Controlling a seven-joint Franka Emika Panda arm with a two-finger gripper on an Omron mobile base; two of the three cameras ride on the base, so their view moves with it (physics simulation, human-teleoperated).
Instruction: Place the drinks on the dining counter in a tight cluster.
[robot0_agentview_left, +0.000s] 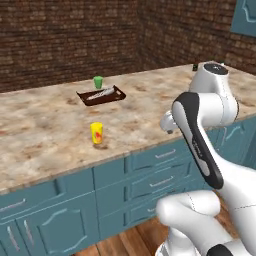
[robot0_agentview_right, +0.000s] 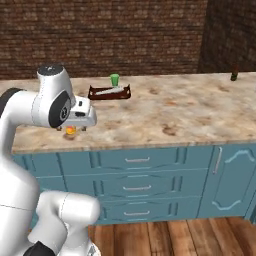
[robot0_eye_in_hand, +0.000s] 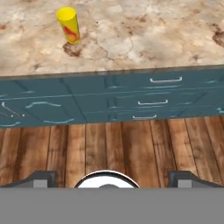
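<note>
At the far end of the tabletop (robot0_agentview_right: 165, 112), well to the right of the dark tray (robot0_agentview_right: 109, 93), there's the brown bottle (robot0_agentview_right: 233, 73), upright and small from here, close to the back edge. I judge it glass: stiff, fairly heavy for its size, smooth and a bit slippery. It's tall and narrow, so it tips easily. I'd take it around the body, below the neck, squarely from the side.

Inside the tray lies a pale long thing (robot0_agentview_left: 100, 93), possibly the water bottle; too small to be sure. If so, it's light, thin plastic that gives under a squeeze and would roll, so pinch gently across its middle.

Just behind the tray stands the green cup (robot0_agentview_left: 98, 82), not mine to move. In front of the tray, towards the near edge, sits the yellow-and-red container (robot0_eye_in_hand: 68, 25), also not mine.

My tool (robot0_eye_in_hand: 112, 178) is spread wide and holds nothing, hanging on the near side of the tray by that front edge, looking down on the teal drawers (robot0_eye_in_hand: 153, 103) and the wooden floor (robot0_eye_in_hand: 131, 148). The bottle is well apart from it, a long reach.
</note>
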